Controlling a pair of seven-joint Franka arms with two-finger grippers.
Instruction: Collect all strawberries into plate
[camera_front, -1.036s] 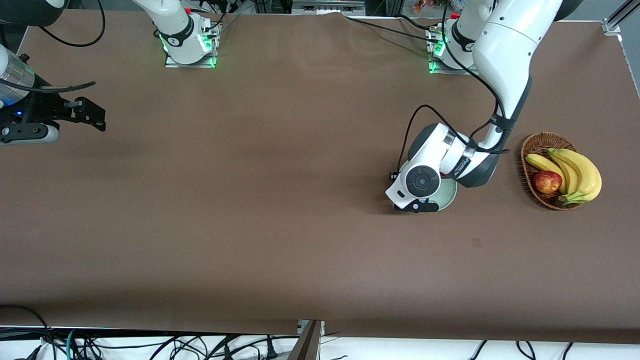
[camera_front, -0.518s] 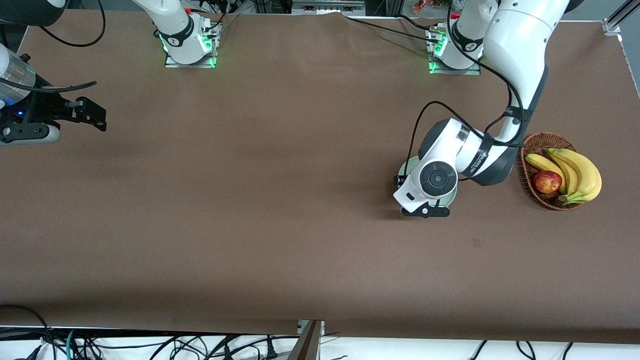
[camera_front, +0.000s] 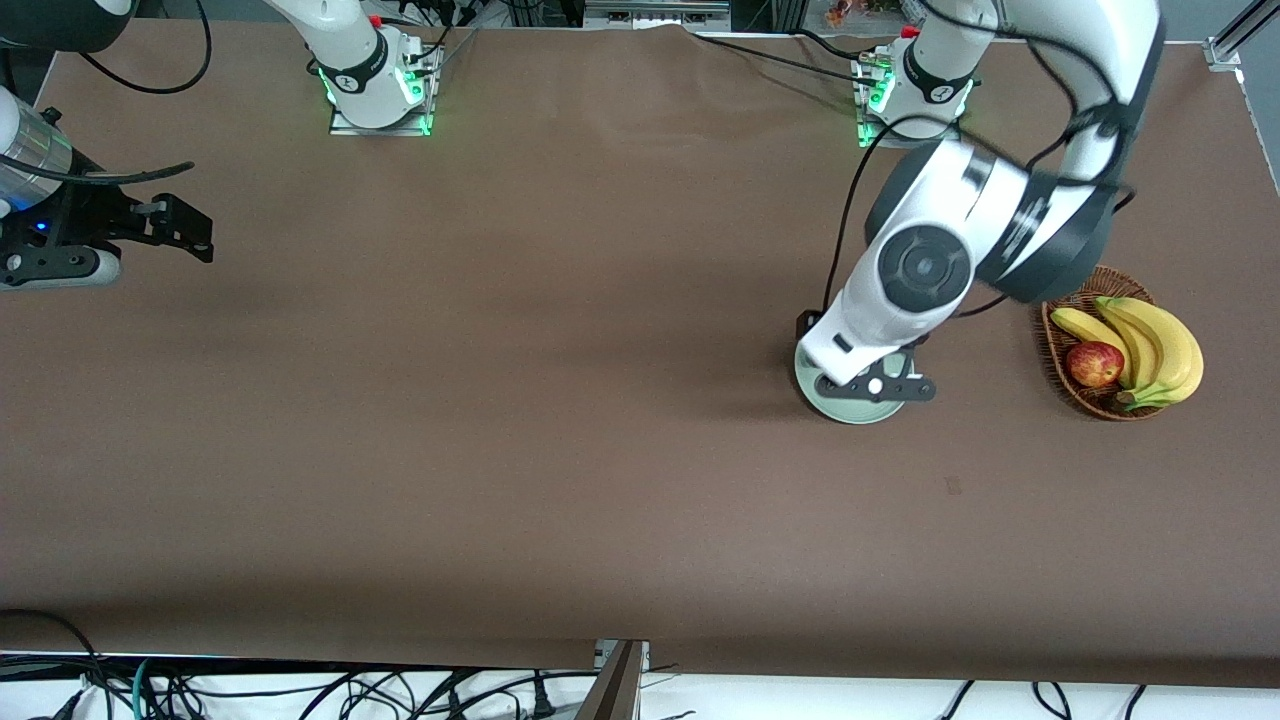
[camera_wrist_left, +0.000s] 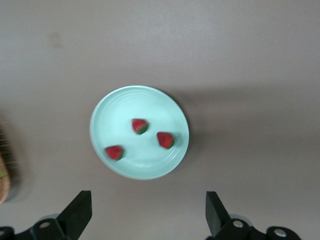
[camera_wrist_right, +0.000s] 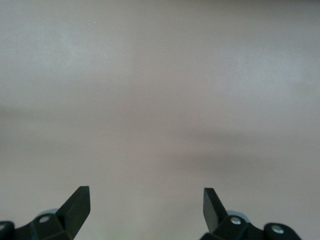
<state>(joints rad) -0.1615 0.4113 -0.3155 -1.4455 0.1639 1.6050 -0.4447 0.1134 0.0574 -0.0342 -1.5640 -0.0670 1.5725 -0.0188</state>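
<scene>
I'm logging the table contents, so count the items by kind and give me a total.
strawberries: 3, all on the plate
plate: 1
basket: 1
bananas: 3, as far as shows
apple: 1
Total: 9

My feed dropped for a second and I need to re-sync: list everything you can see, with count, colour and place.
strawberries: three, red, on the plate, apart from one another
plate: one, pale mint-green, on the table toward the left arm's end
basket: one, brown wicker, beside the plate, closer to the left arm's end
bananas: one yellow bunch, in the basket
apple: one, red, in the basket
left gripper: over the plate, jaws open, empty
right gripper: waiting over bare table, jaws open, empty
</scene>
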